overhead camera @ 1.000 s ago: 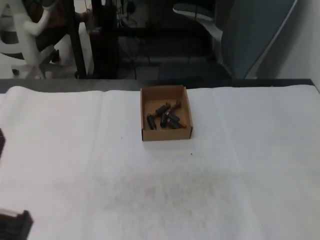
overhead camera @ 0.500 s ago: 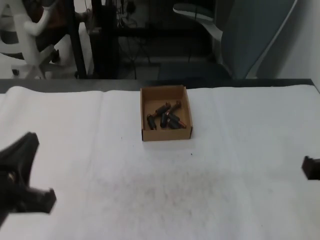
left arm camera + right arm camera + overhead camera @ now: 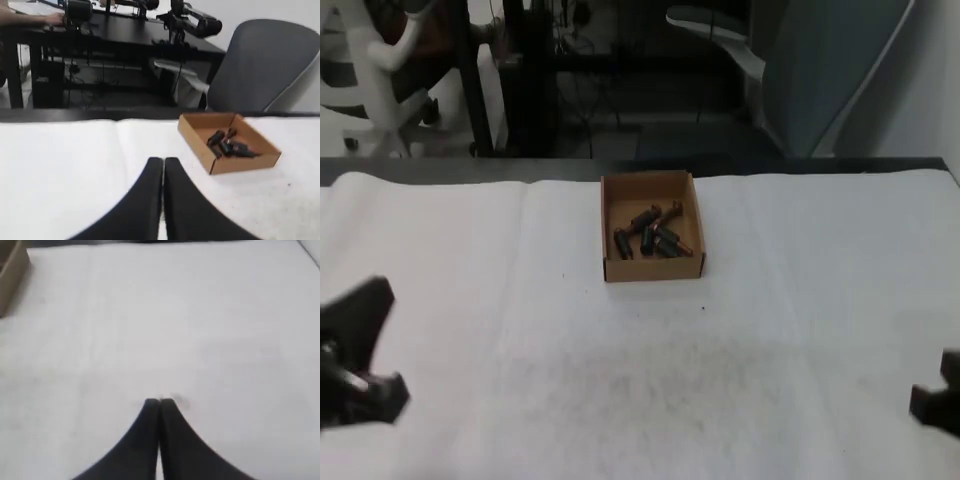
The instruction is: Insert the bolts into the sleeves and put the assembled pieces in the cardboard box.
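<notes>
A small cardboard box [image 3: 652, 265] stands on the white bench cover at the middle back, and several dark assembled bolt-and-sleeve pieces [image 3: 655, 237] lie in it. The left wrist view has the same box [image 3: 200, 137] with the pieces [image 3: 231, 145] ahead of my left gripper [image 3: 163, 161], which is shut and holds nothing. That arm [image 3: 355, 360] sits at the bench's near left. My right gripper [image 3: 160, 402] is shut and bare over plain white cover, its arm [image 3: 940, 400] at the near right edge. A corner of the box [image 3: 12, 277] shows far off.
The white cover [image 3: 650, 380] spreads wide between the two arms and the box. Behind the bench are a grey office chair [image 3: 830, 70], a dark desk [image 3: 100, 35] with equipment, and a white stand [image 3: 370, 70] at the far left.
The left arm came into view at the near left, then drew slightly back toward the edge. The right arm appeared at the right edge and dropped nearer the front. The box stayed put.
</notes>
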Controlling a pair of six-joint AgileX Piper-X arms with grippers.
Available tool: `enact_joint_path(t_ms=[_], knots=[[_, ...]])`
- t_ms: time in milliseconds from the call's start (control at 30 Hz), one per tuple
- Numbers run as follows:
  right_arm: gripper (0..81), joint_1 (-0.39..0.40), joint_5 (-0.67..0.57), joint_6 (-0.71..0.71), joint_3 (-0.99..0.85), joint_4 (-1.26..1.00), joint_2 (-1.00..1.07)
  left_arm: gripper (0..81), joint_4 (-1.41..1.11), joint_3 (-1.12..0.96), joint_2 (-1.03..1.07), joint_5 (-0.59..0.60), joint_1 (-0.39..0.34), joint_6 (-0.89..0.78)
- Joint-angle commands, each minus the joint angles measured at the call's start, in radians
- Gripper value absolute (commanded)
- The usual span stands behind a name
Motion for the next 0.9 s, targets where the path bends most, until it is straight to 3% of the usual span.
enact_joint_path(t_ms=[0,100,167,300,433,867], knots=[[0.4,0.078,0.071,-0.015,0.026,-0.017,0.000,1.8,0.095,-0.003,-0.005,-0.116,-0.114,0.076],[0.4,0.163,0.028,-0.127,0.083,-0.201,0.000,1.8,0.107,0.006,-0.005,-0.205,-0.245,0.148],[0.4,0.209,0.028,-0.126,0.132,-0.322,0.002,1.8,0.123,0.008,-0.005,-0.299,-0.325,0.175],[0.4,0.240,0.028,-0.116,0.222,-0.386,0.003,1.8,0.153,0.026,-0.005,-0.430,-0.421,0.173],[0.4,0.240,0.024,-0.070,0.227,-0.365,0.003,1.8,0.141,0.042,-0.005,-0.433,-0.455,0.111],[0.4,0.240,0.024,-0.070,0.227,-0.340,0.003,1.8,0.132,0.042,-0.005,-0.433,-0.456,0.112]])
